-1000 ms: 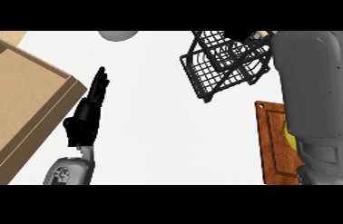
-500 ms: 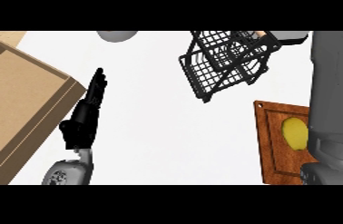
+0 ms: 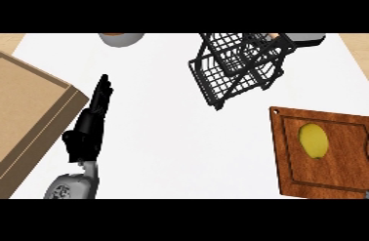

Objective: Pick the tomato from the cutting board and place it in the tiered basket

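Observation:
A wooden cutting board [image 3: 288,157] lies at the right of the white counter, and a yellow oval fruit [image 3: 313,140] rests on it. No red tomato shows on the board. The black wire tiered basket [image 3: 241,69] stands tilted in view at the upper middle right. A small reddish-brown bit [image 3: 274,36] shows at its far rim; I cannot tell what it is. My left hand [image 3: 90,120] rests at the left with straight fingers pointing away, holding nothing. My right hand and forearm are outside the view.
A large tan box [image 3: 32,113] fills the left edge, close beside my left hand. A grey bowl [image 3: 121,38] sits at the top edge. A grey and dark shape [image 3: 308,38] lies behind the basket at the top right.
The right forearm that covered the view's right side has left the view, uncovering the cutting board and the yellow fruit. The left hand has stayed where it was.

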